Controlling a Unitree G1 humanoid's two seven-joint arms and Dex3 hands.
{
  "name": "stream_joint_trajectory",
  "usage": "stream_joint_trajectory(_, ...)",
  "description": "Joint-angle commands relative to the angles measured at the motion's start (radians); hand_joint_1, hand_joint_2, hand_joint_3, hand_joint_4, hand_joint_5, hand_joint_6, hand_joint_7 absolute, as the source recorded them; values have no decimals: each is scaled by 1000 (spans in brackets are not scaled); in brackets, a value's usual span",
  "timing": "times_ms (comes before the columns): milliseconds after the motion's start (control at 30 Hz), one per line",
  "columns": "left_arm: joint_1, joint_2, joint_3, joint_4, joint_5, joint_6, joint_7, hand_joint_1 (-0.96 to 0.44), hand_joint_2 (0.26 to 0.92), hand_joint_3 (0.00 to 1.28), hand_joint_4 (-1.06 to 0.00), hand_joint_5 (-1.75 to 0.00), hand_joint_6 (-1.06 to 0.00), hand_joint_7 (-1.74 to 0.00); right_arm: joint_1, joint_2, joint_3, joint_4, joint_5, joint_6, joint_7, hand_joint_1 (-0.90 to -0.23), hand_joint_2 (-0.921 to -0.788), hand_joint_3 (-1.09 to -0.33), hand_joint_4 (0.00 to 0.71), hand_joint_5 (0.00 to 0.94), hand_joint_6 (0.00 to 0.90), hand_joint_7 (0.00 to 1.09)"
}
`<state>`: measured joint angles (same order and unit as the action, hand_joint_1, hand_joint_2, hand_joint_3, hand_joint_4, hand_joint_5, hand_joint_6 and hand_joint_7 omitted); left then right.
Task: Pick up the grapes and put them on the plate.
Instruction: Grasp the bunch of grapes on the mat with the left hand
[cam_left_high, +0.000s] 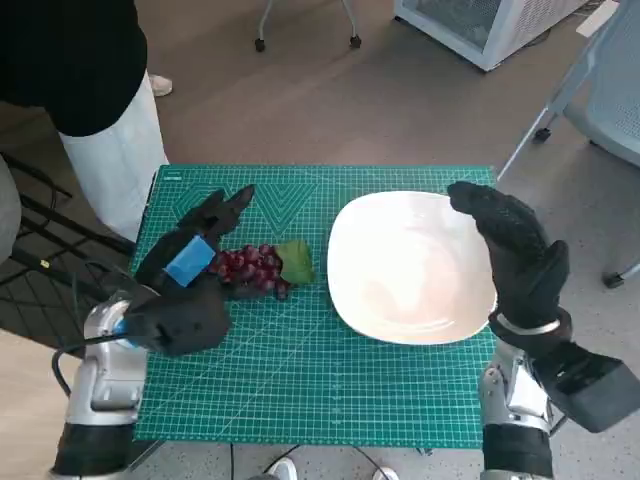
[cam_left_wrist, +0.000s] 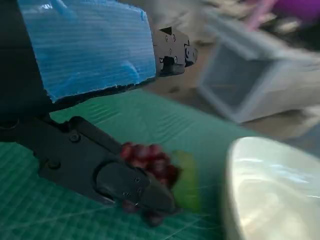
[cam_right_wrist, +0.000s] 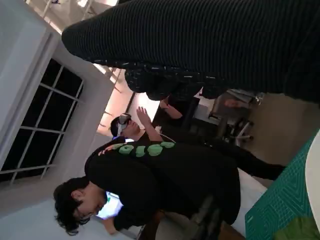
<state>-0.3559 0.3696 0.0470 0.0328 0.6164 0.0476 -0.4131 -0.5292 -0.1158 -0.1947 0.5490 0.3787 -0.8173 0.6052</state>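
Green cutting mat (cam_left_high: 300, 380) covers the small worktop, and on it lies the bunch of dark red grapes with a green leaf (cam_left_high: 258, 266), just beside the round white plate (cam_left_high: 410, 265) and not yet on it. From where I stand, the robot's left hand (cam_left_high: 190, 275), black with blue tape across its back, has its fingers spread above the mat beside the bunch on the side away from the plate; in the left wrist view one black finger (cam_left_wrist: 130, 185) appears in front of the grapes, but the hand does not hold them, and I cannot tell whether it touches them. The right hand (cam_left_high: 515, 250) in its black knitted glove hovers over the plate's far edge, fingers loose, holding nothing. The bunch looks light and soft, lumpy, apt to roll or shed berries if squeezed; I would judge a gentle grasp around the middle of the cluster safest.
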Motion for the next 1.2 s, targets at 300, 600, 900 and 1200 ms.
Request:
stream_joint_trajectory(300, -38, 5, -147, 19, 49, 200, 5, -598, 706, 0, 1, 1, -165, -29, 26, 2, 1, 2, 2, 18, -6, -477, -921, -585, 240, 1, 71, 409)
stream_joint_trajectory(600, -105, 7, -228, 147, 47, 228, 43, -558, 702, 0, 1, 1, -165, -16, 26, -1, -2, 5, 7, 23, -3, -476, -921, -586, 240, 1, 70, 410)
stream_joint_trajectory(900, -215, -7, -313, 343, 53, 245, 68, -521, 700, 0, 1, 1, -159, -6, 28, -4, -4, 4, 10, 24, 0, -477, -921, -584, 241, 1, 71, 410)
stream_joint_trajectory(1200, -326, -36, -390, 542, 53, 244, 84, -504, 701, 0, 1, 1, -150, -1, 30, -5, -3, 3, 4, 21, -5, -478, -921, -581, 242, 1, 73, 409)
